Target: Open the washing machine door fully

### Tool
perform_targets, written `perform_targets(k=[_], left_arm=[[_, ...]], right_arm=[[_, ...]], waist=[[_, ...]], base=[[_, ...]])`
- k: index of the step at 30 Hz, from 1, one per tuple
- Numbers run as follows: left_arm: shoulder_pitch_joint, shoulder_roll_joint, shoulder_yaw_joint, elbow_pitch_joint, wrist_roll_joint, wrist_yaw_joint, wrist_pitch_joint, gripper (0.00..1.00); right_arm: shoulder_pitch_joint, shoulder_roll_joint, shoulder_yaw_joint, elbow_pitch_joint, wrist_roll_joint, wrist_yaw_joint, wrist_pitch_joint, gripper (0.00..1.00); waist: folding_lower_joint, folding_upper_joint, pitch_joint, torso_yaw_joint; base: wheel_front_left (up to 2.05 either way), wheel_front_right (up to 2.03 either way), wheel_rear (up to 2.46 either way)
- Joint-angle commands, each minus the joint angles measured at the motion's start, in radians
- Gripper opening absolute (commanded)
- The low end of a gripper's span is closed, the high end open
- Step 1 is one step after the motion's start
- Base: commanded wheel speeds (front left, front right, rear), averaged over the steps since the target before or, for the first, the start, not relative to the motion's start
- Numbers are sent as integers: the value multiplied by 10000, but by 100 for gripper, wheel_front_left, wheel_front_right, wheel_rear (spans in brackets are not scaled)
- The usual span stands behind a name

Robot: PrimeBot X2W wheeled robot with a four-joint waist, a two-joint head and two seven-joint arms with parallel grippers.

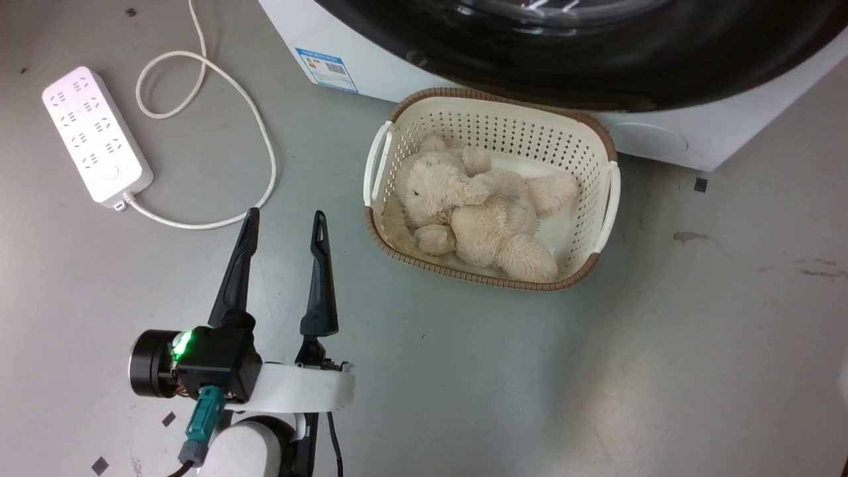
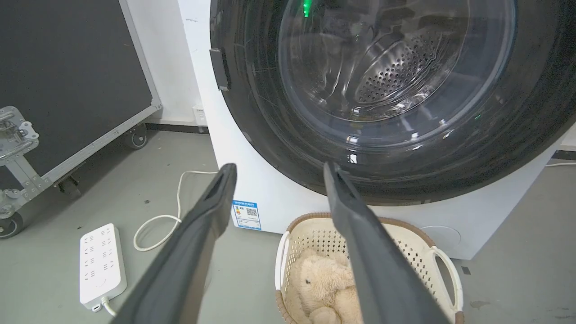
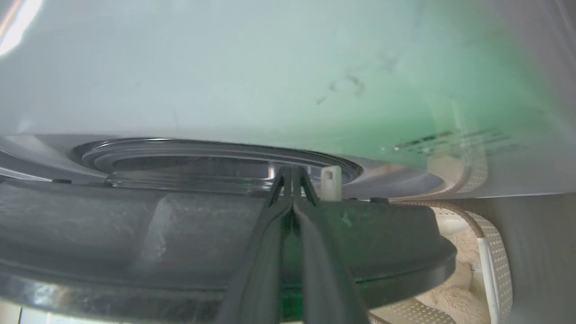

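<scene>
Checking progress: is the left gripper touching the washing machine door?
Apart. Head view: left gripper hangs over the floor, well short of the washing machine door.

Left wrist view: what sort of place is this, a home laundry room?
More likely a lab or workshop test space: the washing machine stands on a bare grey floor, a wheeled black equipment case sits beside it, and a power strip lies loose.

Sticker (image 2: 246,215), blue-bordered, on the white washer (image 2: 279,204) front, low corner. It carries a QR code and coloured bars. Its print is too small to read. No other text is legible.
</scene>
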Motion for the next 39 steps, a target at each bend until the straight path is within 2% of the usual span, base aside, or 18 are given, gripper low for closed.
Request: perform_targets(k=[1, 12, 18, 28, 39], left_arm=[[-186, 6, -49, -48, -76, 70, -115, 100], [71, 6, -133, 193, -122, 39, -345, 100], [493, 6, -188, 472, -106, -140, -369, 100], [1389, 6, -261, 928, -40, -474, -370, 100], [1835, 6, -261, 1426, -148, -818, -370, 100]], right_arm=[[-83, 264, -164, 107, 23, -3, 397, 0], [1106, 588, -1014, -210, 468, -4, 2544, 0], [2544, 598, -139, 94, 1396, -4, 3107, 0], [4832, 600, 2654, 298, 4201, -4, 3038, 0], [6935, 600, 7035, -589, 7966, -4, 2168, 0]], waist=[[-1, 0, -88, -3], [-1, 0, -1099, -196], [-1, 0, -1914, -318], [-1, 0, -2938, -443], [-1, 0, -3400, -379]], base=[[0, 0, 0], [0, 0, 0], [0, 0, 0], [0, 0, 0], [0, 0, 0]])
